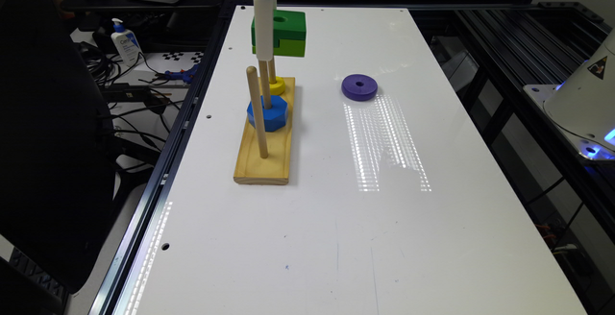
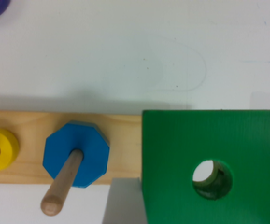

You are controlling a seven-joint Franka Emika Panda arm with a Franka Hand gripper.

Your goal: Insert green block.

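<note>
Green block [image 2: 212,163] held up by the hand [image 1: 264,41], hole looking near the empty peg [image 1: 257,111]; next: centre, lower straight.

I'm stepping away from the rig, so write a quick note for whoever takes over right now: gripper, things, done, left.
Gripper: shut on the green block, held in the air over the wooden base.
Blue block and yellow ring each sit on a peg; the third peg is free. Purple disc lies on the table.
Done: block lifted.
Left: line its hole up with the free peg, lower, release.
</note>
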